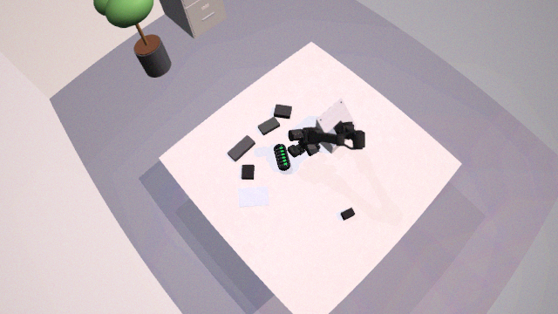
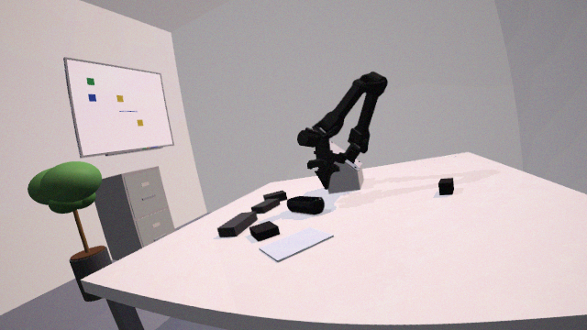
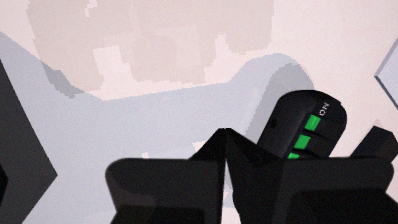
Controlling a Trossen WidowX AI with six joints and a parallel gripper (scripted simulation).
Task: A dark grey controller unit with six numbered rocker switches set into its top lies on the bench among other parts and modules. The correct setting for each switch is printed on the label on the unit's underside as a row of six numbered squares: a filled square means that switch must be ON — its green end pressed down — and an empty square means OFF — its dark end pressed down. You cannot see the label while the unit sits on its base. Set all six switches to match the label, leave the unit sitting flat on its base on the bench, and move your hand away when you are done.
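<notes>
The controller unit (image 1: 277,158) (image 2: 305,204) (image 3: 285,125) lies on the surface (image 1: 305,262) (image 2: 390,266) (image 3: 340,30), switches upward, green visible. In the top view, the end effector (image 1: 291,151) (image 2: 326,187) (image 3: 224,134) is toward two o'clock of it, just beside, fingers closed together on nothing. The white card (image 1: 254,196) (image 2: 296,244) (image 3: 392,75) lies toward seven o'clock. If switch pressing continues, centre the closed tips over one rocker end, press straight down, and avoid brushing neighbouring rockers.

The top view looks steeply down on the whole bench (image 1: 305,244), the exterior view crosses that bench (image 2: 367,275) obliquely from one side, and the wrist view peers closely past the gripper (image 3: 226,131) (image 1: 296,150) (image 2: 326,185).
</notes>
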